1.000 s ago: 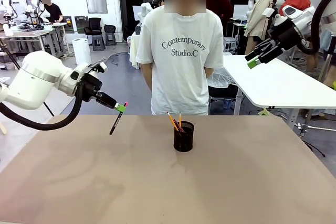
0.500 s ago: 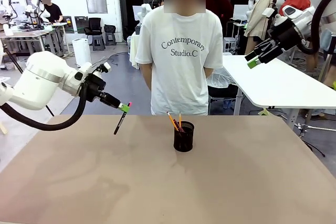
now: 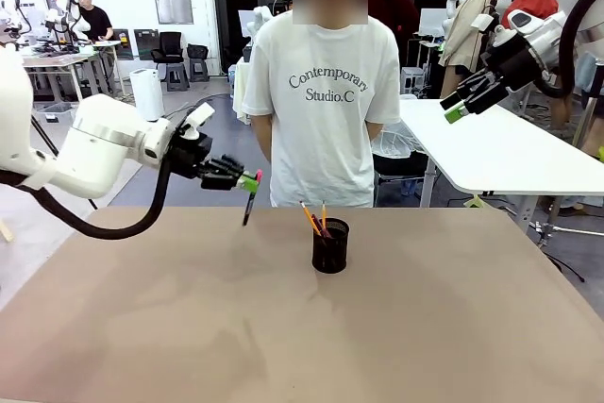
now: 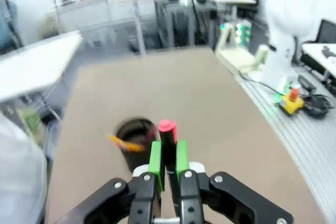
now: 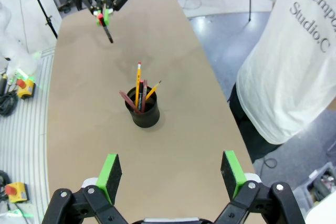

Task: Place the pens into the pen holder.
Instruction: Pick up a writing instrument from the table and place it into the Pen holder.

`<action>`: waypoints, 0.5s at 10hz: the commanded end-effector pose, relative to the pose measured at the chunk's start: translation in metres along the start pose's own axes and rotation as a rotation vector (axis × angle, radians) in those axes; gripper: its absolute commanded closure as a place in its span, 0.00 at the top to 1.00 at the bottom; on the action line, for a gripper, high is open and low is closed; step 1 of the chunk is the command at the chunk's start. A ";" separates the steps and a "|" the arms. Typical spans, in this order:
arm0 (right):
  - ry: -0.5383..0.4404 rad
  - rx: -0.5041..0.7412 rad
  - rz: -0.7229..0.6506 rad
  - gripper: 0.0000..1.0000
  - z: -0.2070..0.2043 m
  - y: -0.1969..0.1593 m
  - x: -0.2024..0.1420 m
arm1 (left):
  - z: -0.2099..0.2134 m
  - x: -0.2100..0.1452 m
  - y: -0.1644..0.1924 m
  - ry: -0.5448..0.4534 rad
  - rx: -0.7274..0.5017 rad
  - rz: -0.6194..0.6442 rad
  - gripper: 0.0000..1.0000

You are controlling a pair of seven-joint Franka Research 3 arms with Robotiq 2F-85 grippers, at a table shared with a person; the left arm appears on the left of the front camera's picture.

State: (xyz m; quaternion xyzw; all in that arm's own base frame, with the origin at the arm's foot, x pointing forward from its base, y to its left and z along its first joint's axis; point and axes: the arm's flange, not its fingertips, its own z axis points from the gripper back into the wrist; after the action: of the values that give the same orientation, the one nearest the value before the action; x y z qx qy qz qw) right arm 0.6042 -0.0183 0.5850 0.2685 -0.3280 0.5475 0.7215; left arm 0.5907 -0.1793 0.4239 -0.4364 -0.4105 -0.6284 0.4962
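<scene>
The left hand (image 3: pixel 251 179) is clamped on the black pen (image 3: pixel 248 207), which hangs near-upright (red end up) above the bench (image 3: pixel 425 327), left of the pen holder (image 3: pixel 330 245). The right hand (image 5: pixel 171 174) waits high, released.

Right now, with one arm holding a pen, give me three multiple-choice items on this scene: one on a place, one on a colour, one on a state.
1. Where is the pen holder?
A. On the table, in front of the person
B. In the person's hand
C. On the white table behind

2. What colour is the end of the black pen that sticks out past the pads?
A. Blue
B. Red-pink
C. White

3. How do the jaws of the right gripper stand?
A. Shut on a pencil
B. Shut on nothing
C. Open, holding nothing

Answers: 1 A, the front view shows it standing on the tabletop. 2 B, the left wrist view shows that tip between green pads. 3 C, its pads stand wide apart.
</scene>
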 end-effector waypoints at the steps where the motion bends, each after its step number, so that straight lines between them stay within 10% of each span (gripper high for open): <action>1: 0.002 -0.010 0.001 1.00 -0.003 0.003 0.000 | -0.011 0.000 0.011 -0.164 -0.026 -0.212 0.00; 5: 0.002 -0.010 0.001 1.00 -0.003 0.003 0.000 | -0.033 0.010 0.019 -0.352 0.092 -0.171 0.00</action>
State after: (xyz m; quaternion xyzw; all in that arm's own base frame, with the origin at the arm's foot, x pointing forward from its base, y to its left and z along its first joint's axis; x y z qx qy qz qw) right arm 0.6042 -0.0183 0.5850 0.2685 -0.3280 0.5475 0.7215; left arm 0.6007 -0.2137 0.4273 -0.4727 -0.5446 -0.5781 0.3818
